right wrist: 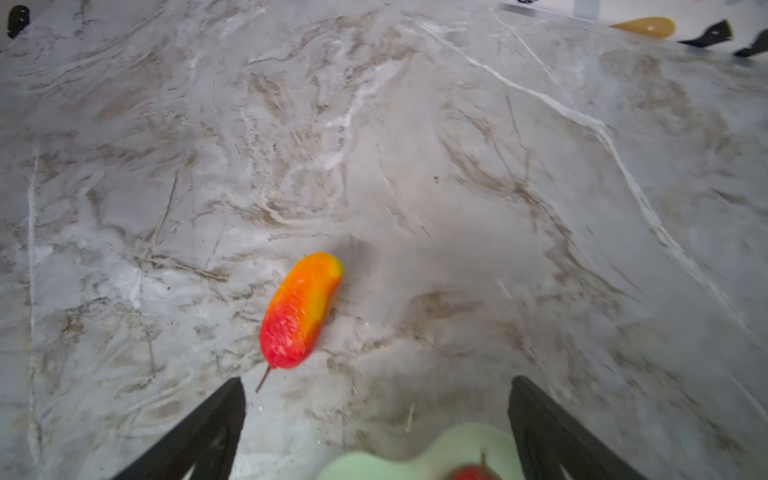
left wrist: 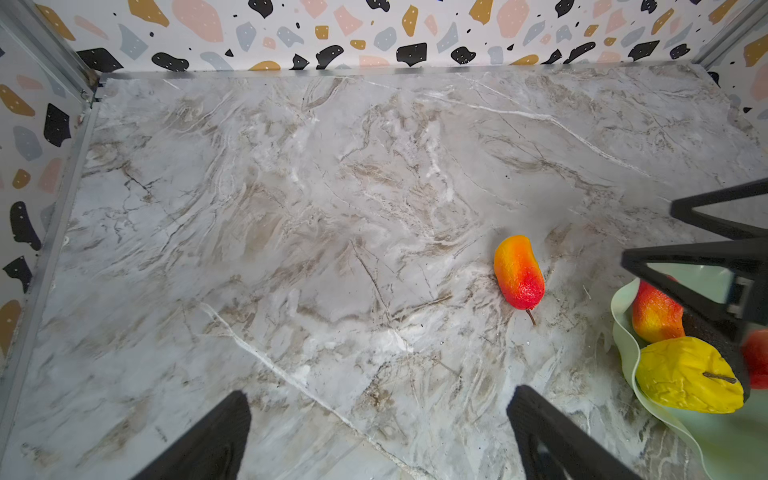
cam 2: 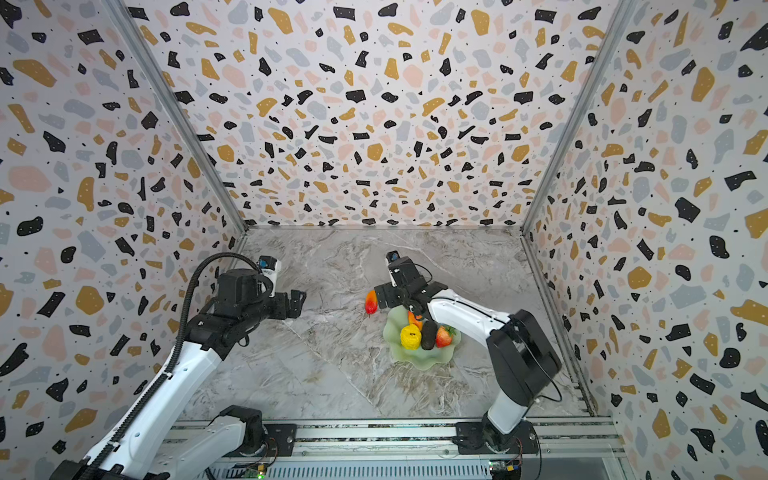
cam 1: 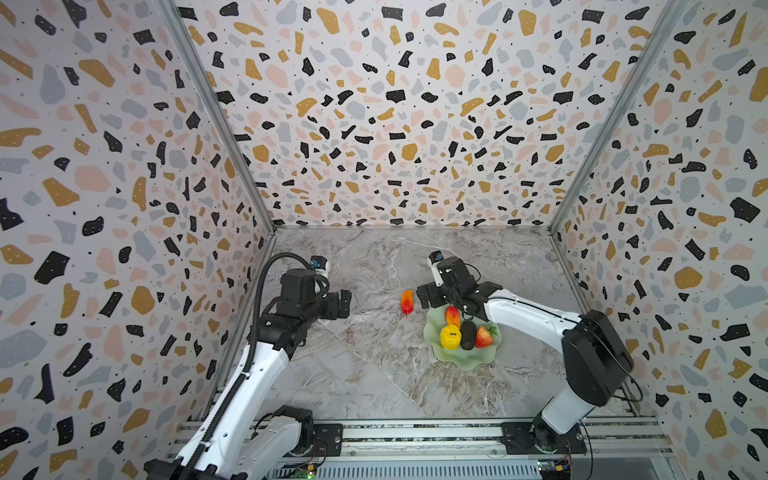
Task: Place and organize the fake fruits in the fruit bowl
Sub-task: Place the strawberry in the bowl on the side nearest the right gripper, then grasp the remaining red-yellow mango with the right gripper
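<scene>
The fruit bowl, a pale green wavy dish, holds a bumpy yellow fruit, a dark oval one, a strawberry and a red-orange elongated fruit. A second red-orange elongated fruit lies on the marble left of the bowl's far edge, also seen in the right wrist view. My right gripper hangs open and empty over the bowl's far rim, close to that loose fruit. My left gripper stands open and empty further left, above bare marble.
Patterned walls close in the marble table on three sides. The arm bases sit on a metal rail at the front edge. In the left wrist view the right gripper's black fingers reach in above the bowl.
</scene>
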### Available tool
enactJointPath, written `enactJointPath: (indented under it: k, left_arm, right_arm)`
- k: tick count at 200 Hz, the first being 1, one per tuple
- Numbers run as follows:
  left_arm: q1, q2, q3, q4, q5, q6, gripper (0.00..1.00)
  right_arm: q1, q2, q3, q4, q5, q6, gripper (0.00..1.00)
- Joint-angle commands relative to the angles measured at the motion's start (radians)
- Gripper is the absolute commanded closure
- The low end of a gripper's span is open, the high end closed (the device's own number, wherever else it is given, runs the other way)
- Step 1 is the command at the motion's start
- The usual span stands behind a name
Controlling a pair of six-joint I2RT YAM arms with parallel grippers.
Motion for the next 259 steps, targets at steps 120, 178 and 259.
enactJointPath:
  k: [120, 178, 259]
  left_arm:
    - [-0.005, -0.004, -0.022, 0.045, 0.005, -0.013, 0.0]
    - [-0.006, -0.007, -0.011, 0.031, -0.009, 0.0, 0.01]
    - [-0.006, 0.005, 0.01, 0.03, -0.007, 0.003, 0.0]
  right_arm:
    - [0.076, 0.334, 0.271, -0.056, -0.077, 0.07, 0.21]
    - [0.078, 0.396, 0.342, -0.072, -0.125, 0.074, 0.48]
    - [0.081, 0.377, 0.359, -0.088, -0.131, 0.05, 0.85]
